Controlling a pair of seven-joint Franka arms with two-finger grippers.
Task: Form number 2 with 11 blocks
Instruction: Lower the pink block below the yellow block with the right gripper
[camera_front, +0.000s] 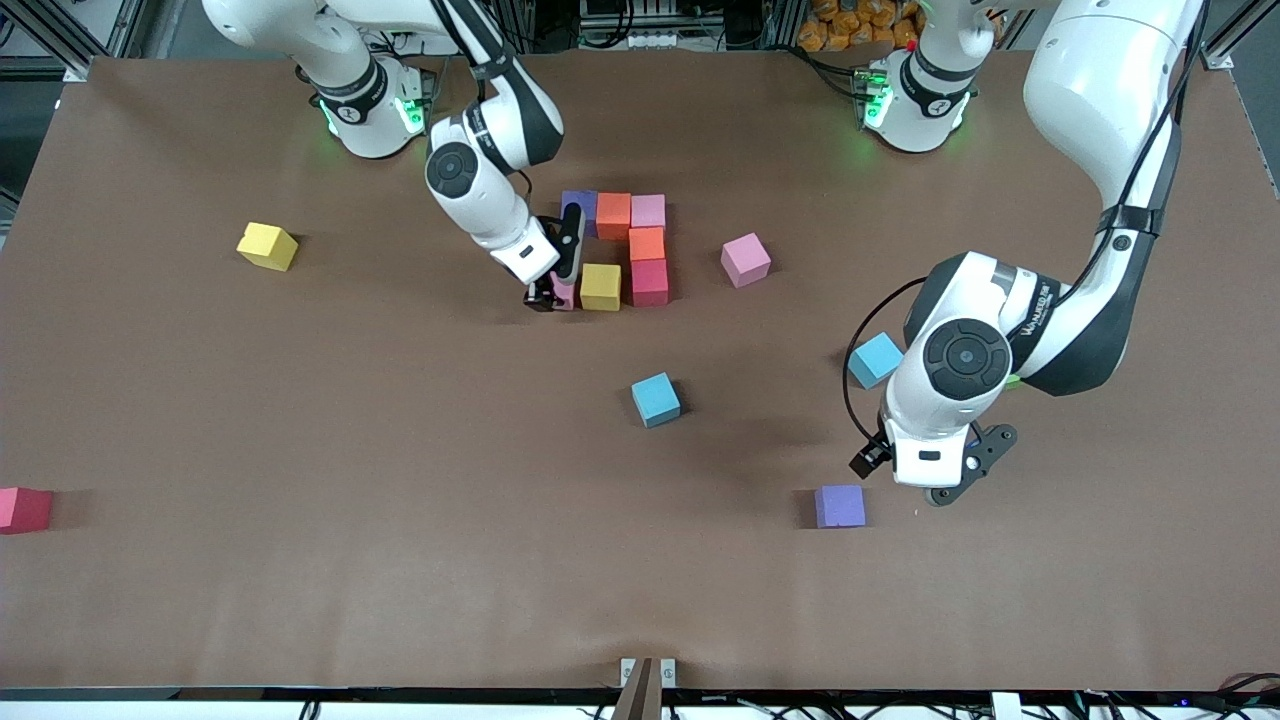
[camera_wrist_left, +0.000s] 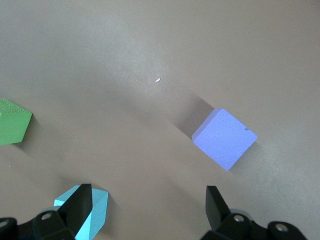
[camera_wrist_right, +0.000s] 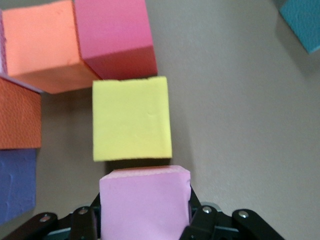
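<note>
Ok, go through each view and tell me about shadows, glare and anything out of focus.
Front view: even light, soft shadows beside the cubes, green glow at both arm bases. Left wrist view: the purple cube casts a clear shadow on the table; a small bright speck shows on the table. Right wrist view: the held pink cube fills the foreground, slightly soft; a narrow dark gap separates it from the yellow cube.

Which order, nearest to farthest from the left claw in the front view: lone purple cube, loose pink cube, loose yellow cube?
From the left claw:
1. Purple cube, right beside the claw, toward the front camera.
2. Pink cube, loose beside the block cluster.
3. Yellow cube, out past the right arm's end.
</note>
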